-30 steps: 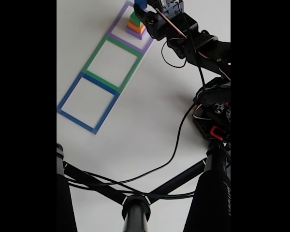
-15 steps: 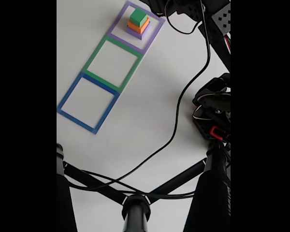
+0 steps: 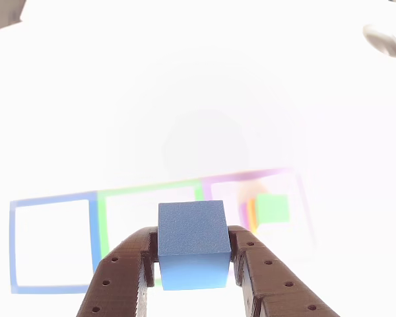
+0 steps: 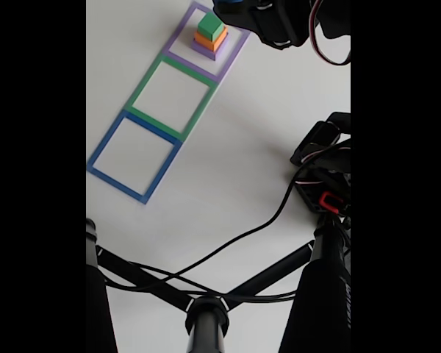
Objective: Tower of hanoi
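The small blue cube (image 3: 191, 244) sits pinched between my two brown fingers (image 3: 122, 277), one pad pressed to each side, its top face level and its front face toward the camera in the other view. My gripper (image 3: 191, 267) holds it up in the air, clear of the white table (image 4: 228, 169), with the fingers rising from the lower edge of that view and closing inward on the cube.

Below and beyond the cube lie three flat square outlines in a row. In the other view the blue outline (image 3: 49, 244) is at the left, the green outline (image 3: 145, 198) in the middle and the purple outline (image 3: 264, 181) at the right, all washed out by glare. Inside the purple outline stands the rest of the tower: the green block (image 4: 210, 26) on top, the orange-yellow block (image 4: 208, 40) under it, and the purple block (image 4: 203, 50) at the bottom, stacked squarely. The cube I hold hangs in front of the green outline in the other view, to the left of that stack.

In the fixed view my arm (image 4: 279, 22) reaches across the top edge, its dark body just right of the stack and above it. A black cable (image 4: 279, 209) loops from it down over the table toward the black tripod legs (image 4: 206, 316) at the bottom.
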Available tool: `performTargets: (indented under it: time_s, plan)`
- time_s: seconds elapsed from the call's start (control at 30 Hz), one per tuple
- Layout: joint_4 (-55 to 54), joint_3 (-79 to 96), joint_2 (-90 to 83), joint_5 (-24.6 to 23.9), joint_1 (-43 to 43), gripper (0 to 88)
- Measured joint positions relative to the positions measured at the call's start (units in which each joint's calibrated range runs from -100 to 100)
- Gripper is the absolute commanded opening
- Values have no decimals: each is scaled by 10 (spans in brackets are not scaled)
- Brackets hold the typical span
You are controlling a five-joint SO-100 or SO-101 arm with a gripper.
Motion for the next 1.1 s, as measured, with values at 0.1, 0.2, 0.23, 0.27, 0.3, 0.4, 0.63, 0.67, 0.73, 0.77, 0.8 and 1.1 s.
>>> performTargets:
  time_s: [0.1, 0.2, 0.23, 0.27, 0.3, 0.4, 0.63, 0.67, 0.73, 0.77, 0.8, 1.1]
  plan:
    - [7, -2, 0, 0, -8, 42]
    - [7, 3, -1, 0, -29, 42]
    - [6, 15, -2, 0, -30, 42]
    - [3, 30, -5, 0, -30, 42]
    - [-4, 50, -9, 0, -29, 42]
    - [-48, 129, -33, 0, -32, 42]
    - [-238, 404, -100, 0, -34, 41]
    - [-270, 446, -106, 0, -34, 42]
    - [-344, 531, -111, 0, -34, 44]
    - [-388, 574, -111, 0, -34, 45]
    - [-433, 615, -111, 0, -34, 45]
    - [-876, 884, -5, 0, -51, 43]
